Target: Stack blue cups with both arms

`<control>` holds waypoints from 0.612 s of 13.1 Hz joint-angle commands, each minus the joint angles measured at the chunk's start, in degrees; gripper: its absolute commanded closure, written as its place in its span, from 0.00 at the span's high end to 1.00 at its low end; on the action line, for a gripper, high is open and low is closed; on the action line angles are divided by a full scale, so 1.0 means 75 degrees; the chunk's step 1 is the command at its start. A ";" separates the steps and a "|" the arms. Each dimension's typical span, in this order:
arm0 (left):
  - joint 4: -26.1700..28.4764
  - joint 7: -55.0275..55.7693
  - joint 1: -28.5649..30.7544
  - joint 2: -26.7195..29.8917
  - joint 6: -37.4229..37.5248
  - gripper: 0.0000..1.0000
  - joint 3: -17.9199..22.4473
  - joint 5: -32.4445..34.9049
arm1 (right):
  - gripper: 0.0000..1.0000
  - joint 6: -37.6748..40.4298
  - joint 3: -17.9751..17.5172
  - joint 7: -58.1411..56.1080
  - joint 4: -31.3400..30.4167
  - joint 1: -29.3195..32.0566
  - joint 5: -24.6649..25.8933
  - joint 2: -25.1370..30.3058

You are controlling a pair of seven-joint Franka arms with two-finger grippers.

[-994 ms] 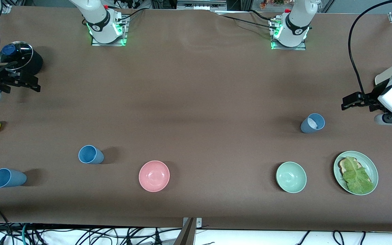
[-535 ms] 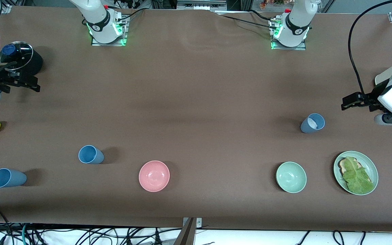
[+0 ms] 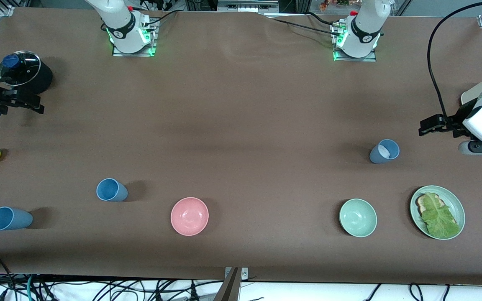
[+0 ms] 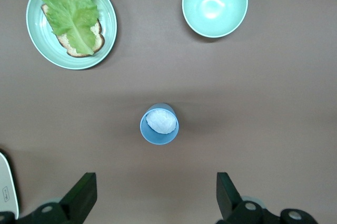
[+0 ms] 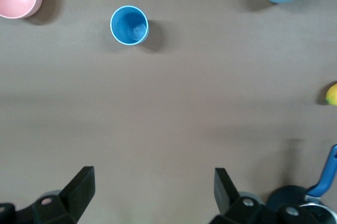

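My right gripper has drifted slightly toward its end of the surface, fingers wide, empty – no approach yet. Left gripper waits, wide, near the slate cup. Two blue cups stand apart, unstacked.

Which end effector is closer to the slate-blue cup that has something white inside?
Left. The left end effector hovers beside the slate-blue cup; the right end effector is at the table's right-arm end.
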State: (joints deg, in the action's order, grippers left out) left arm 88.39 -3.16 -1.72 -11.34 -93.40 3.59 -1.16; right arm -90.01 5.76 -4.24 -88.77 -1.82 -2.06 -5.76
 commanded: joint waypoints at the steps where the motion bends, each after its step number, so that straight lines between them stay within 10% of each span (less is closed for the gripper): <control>1: 0.0166 -0.0024 0.0007 -0.0339 -0.0202 1.00 -0.0034 0.0202 | 1.00 -0.0230 -0.0029 0.0025 0.0175 0.0137 -0.0288 -0.0811; 8: 0.3797 -0.0515 0.0767 0.0293 -0.3797 1.00 -0.0034 0.0225 | 1.00 -0.1789 -0.0088 -0.0044 0.0222 0.0044 -0.0183 -0.2042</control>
State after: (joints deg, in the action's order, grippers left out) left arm 108.93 -4.68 2.17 -12.78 -116.41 3.78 -1.08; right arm -101.45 5.25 -4.26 -88.72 -1.66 -3.22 -18.84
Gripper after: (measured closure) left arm 0.000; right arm 0.000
